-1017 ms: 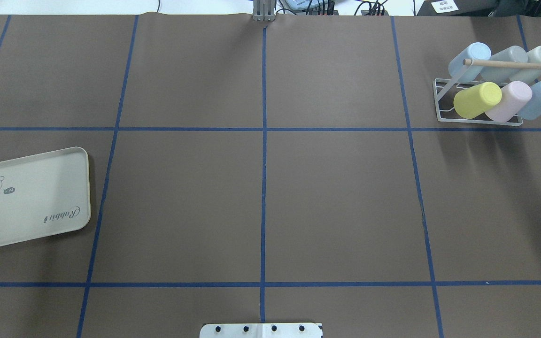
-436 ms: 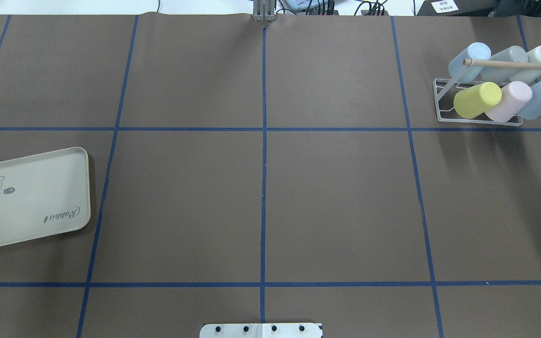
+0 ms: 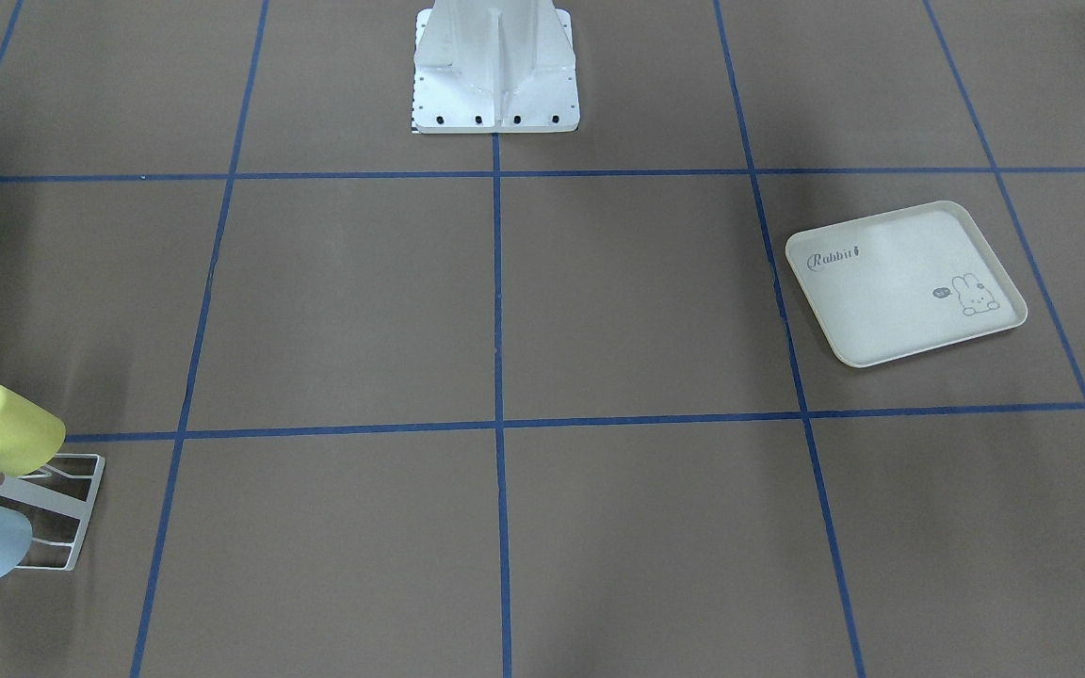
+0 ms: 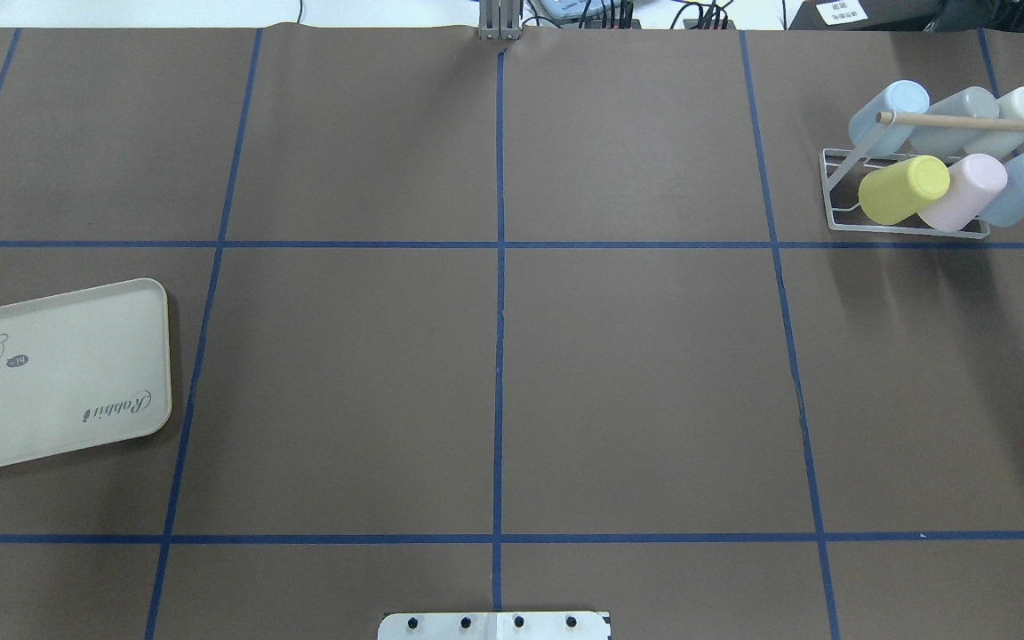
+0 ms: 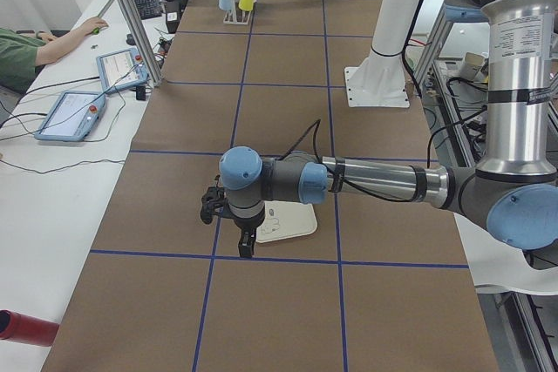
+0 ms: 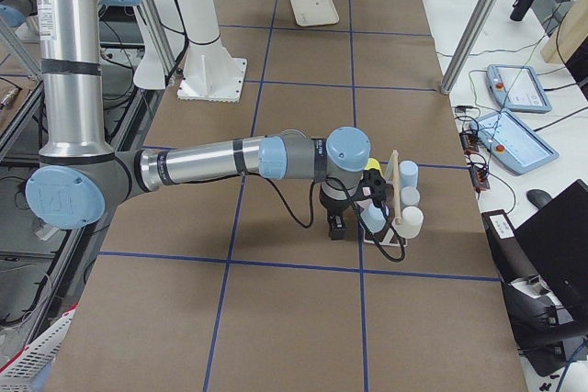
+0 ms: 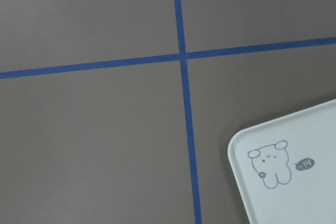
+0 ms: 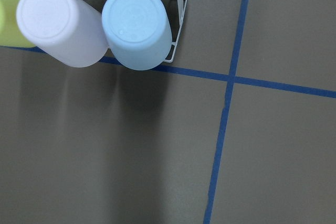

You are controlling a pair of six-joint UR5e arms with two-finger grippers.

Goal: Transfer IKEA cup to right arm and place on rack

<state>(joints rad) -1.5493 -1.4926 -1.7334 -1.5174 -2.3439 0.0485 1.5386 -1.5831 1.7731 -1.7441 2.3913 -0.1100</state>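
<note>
Several pastel IKEA cups hang on the white wire rack at the far right, under its wooden dowel. They include a yellow cup, a pink cup and a blue cup. The right wrist view looks down on the pink cup and the blue cup. My right gripper hangs just beside the rack. My left gripper hovers by the tray. Both show only in the side views, so I cannot tell whether they are open or shut.
A cream rabbit-print tray lies at the table's left edge; its corner shows in the left wrist view. The robot's white base stands at the middle of the table's edge. A person sits at a side desk with tablets.
</note>
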